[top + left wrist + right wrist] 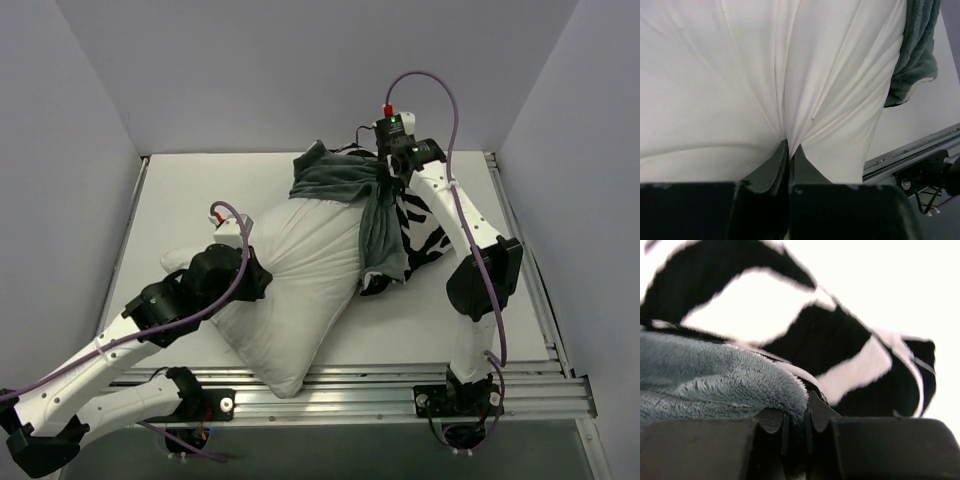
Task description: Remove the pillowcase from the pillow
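Item count: one pillow (300,290), one pillowcase (375,215), two claws, both mine.

Left claw (789,147): jaws drawn together on a pinch of the pillow's white cloth. In the left wrist view, creases fan outward from the pinch point. From above, this claw sits against the pillow's left flank, its tips buried in the fabric.

Right claw (797,412): jaws clamped on the pillowcase. The right wrist view shows the grey-green plush face folded into the jaws, with the zebra-striped face rising behind it. From above, this claw sits at the far end of the bundle, near the back of the table (190,200).

Pillow location: lying diagonally across the table, most of its white body bare. Its near corner overlaps the metal rail (400,385) at the front edge.

Pillowcase location: bunched around the pillow's far right end only. The grey-green face drapes across the top of that end. The striped face lies to the right, partly beneath my right forearm.

Surroundings: one purple cable (455,120) loops above my right arm, and a second runs along the left arm. Plain grey walls (300,70) enclose the table on three sides.

Obstructions: my right forearm hides part of the striped fabric. My left wrist housing hides the pinch point from the overhead camera.
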